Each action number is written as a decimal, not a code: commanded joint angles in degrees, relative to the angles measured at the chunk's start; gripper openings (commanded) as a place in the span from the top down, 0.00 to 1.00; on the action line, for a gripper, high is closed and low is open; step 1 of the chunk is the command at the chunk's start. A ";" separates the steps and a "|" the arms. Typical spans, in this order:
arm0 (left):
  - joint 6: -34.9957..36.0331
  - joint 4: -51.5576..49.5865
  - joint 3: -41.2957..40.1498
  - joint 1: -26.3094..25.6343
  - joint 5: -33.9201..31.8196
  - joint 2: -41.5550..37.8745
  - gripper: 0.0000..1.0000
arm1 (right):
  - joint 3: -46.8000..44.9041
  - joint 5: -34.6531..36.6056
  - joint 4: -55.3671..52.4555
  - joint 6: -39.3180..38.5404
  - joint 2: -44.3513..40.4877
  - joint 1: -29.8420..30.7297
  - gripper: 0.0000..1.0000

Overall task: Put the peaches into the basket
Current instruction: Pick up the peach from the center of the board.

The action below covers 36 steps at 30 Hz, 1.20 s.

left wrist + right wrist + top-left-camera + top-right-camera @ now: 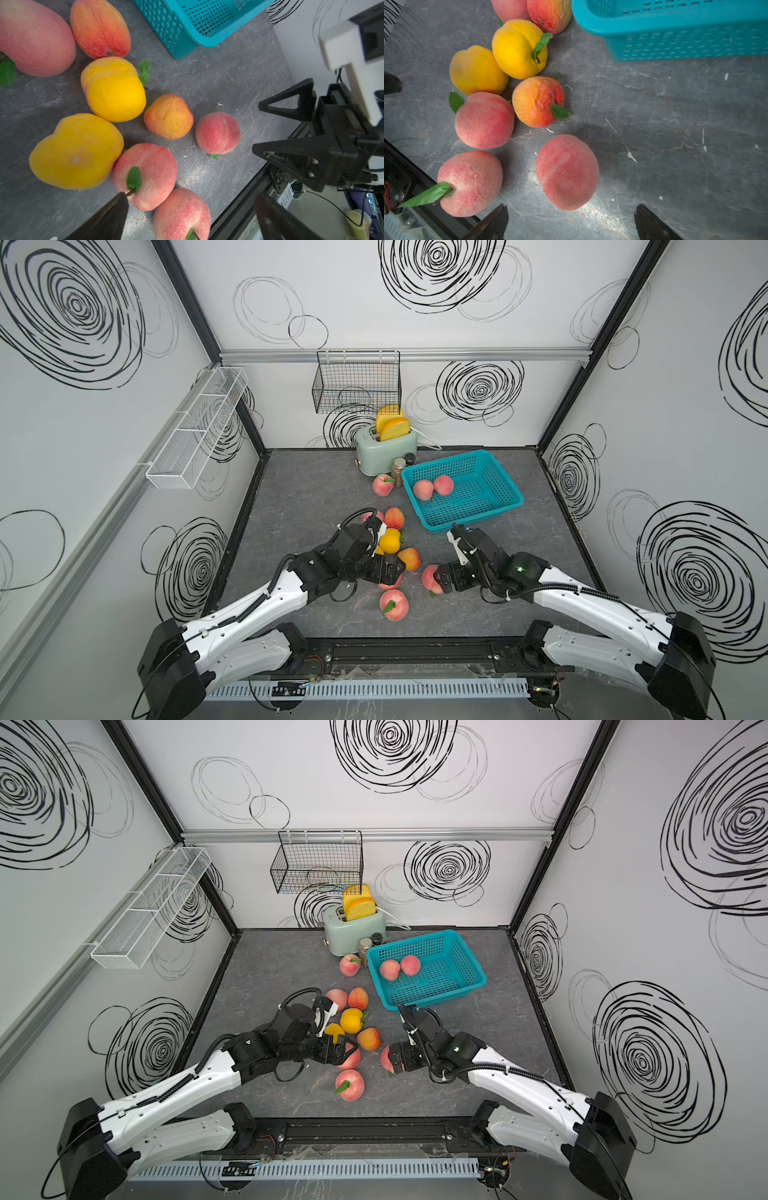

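Right wrist view: the right gripper (pixel 571 214) is hanging low over the grey table (pixel 675 124) with its jaws spread wide, holding nothing. A pink peach (pixel 568 172) is lying just ahead of the two dark fingertips (pixel 497 218), apart from both.

The left wrist view is showing the left gripper (pixel 191 196) spread just as wide and also carrying nothing. One of its fingers is sitting just beside the green leaf of a second pink peach (pixel 145 176); whether they are touching cannot be told. A third pink peach (pixel 182 214) is resting against that one, nearest the table's front edge.

Further out, more fruit is lying loose on the table in a tight cluster: a yellow peach (pixel 113 89), a second yellow peach (pixel 76 151) touching it, a small orange peach (pixel 168 116), an orange-red peach (pixel 99 29) and a fourth pink peach (pixel 35 37).

In both top views the two arms are reaching inward so the grippers are facing each other near the table's middle. The teal basket (pixel 478 493) is sitting behind the right gripper, toward the right rear. Two basket peaches (pixel 423 490) are lying side by side at its left end. A lone peach (pixel 383 485) is sitting just outside that end, beside a small jar (pixel 398 470) and a mint-green toaster (pixel 386 445).
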 commanded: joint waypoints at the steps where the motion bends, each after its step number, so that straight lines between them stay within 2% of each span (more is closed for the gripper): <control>1: -1.64 2.98 -1.60 -0.70 0.24 0.39 0.02 | -1.03 0.03 1.74 1.81 0.62 0.38 0.01; 20: -0.93 3.85 -2.49 -0.80 1.34 1.41 0.02 | -3.33 -4.78 8.97 0.28 7.90 0.38 0.00; 36: -0.58 4.80 -3.51 -0.06 2.02 1.71 0.02 | -4.04 -5.33 11.46 -0.18 11.72 0.04 0.00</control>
